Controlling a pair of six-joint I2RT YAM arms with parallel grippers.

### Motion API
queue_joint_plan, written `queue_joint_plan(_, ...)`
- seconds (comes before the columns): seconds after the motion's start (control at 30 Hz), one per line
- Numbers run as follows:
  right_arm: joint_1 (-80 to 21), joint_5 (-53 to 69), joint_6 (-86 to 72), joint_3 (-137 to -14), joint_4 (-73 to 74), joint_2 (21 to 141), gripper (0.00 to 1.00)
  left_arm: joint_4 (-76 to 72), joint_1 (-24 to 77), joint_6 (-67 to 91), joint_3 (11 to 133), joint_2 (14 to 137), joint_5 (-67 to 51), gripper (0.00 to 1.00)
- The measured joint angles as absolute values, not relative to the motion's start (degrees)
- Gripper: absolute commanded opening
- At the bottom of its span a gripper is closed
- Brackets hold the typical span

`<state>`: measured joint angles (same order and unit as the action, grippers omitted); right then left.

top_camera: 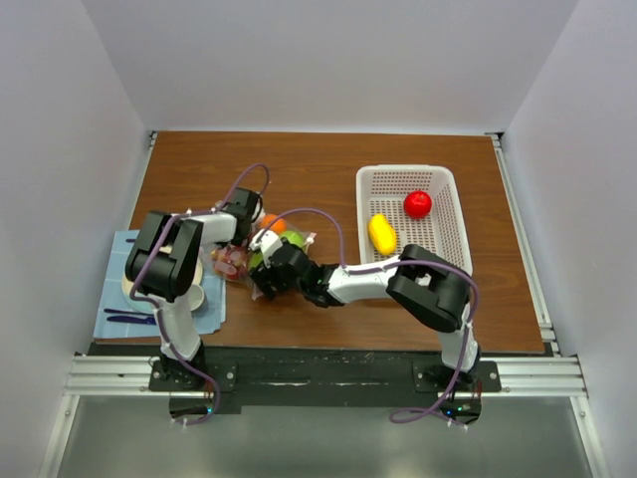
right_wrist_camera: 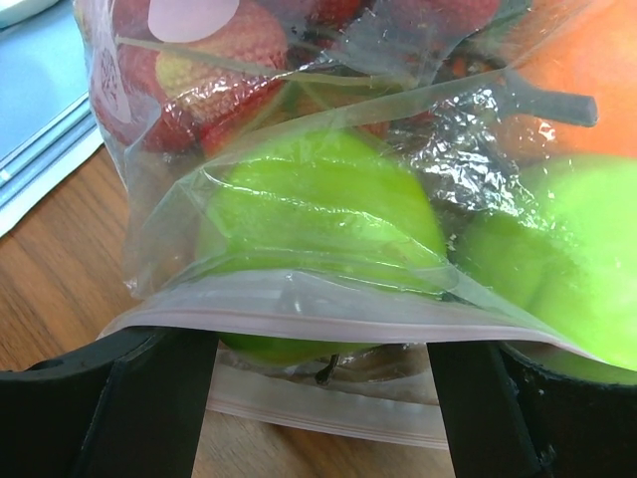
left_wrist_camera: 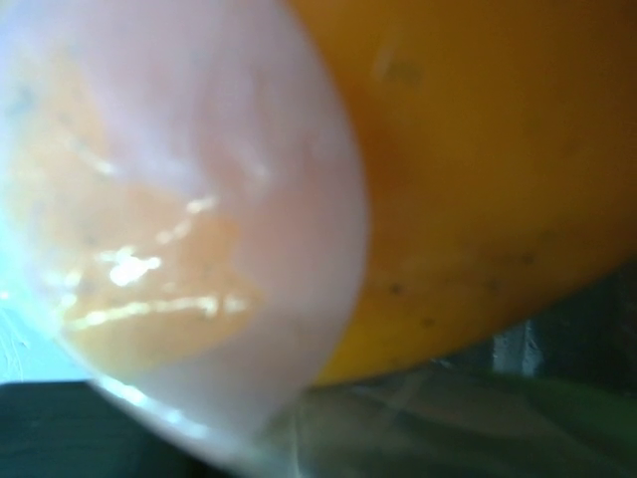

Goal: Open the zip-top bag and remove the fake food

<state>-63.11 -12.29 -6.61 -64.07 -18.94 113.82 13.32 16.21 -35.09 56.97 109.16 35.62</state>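
Note:
The clear zip-top bag [top_camera: 261, 251] lies left of centre on the table, its mouth open toward my right gripper. Inside it are two green apples [right_wrist_camera: 328, 199], red lychees [right_wrist_camera: 189, 90] and an orange [right_wrist_camera: 587, 80]. My right gripper [right_wrist_camera: 320, 398] is open, its fingers [right_wrist_camera: 149, 398] on either side of the near green apple in the mouth, with the upper zip strip [right_wrist_camera: 328, 314] lying across them. My left gripper [top_camera: 244, 214] is at the bag's far side; its view is filled by the orange [left_wrist_camera: 478, 179] behind plastic, and its fingers are hidden.
A white mesh basket [top_camera: 453, 239] at the right holds a red apple [top_camera: 418, 204] and a yellow mango-like piece [top_camera: 382, 234]. A blue cloth [top_camera: 114, 299] with a beige plate and a cup lies at the left near edge.

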Motion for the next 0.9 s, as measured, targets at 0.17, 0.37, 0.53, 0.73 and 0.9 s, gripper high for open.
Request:
queue_joint_plan(0.17,-63.1,-12.4,-6.3,-59.9,-19.9,110.4,0.26,13.4,16.8,-35.1,57.1,109.2,36.1,0.0)
queue_joint_plan(0.37,-63.1,-13.3,-6.4,-52.4,-19.9,100.6,0.25,14.0,17.0,-35.2,57.7,109.7,36.4,0.0)
queue_joint_plan(0.53,-63.1,-16.3,-6.6,-48.5,-17.0,91.9,0.14,14.3,17.0,-35.1,58.4,110.4,36.5,0.0)
queue_joint_plan(0.73,-62.3,-27.2,-5.9,-48.1,-12.6,83.3,0.0,14.7,17.0,-35.1,58.8,110.7,36.4,0.0)
queue_joint_plan(0.9,-52.3,-34.1,-7.7,-48.7,-10.8,79.1,0.0,14.9,17.0,-35.1,59.0,110.8,36.4,0.0)
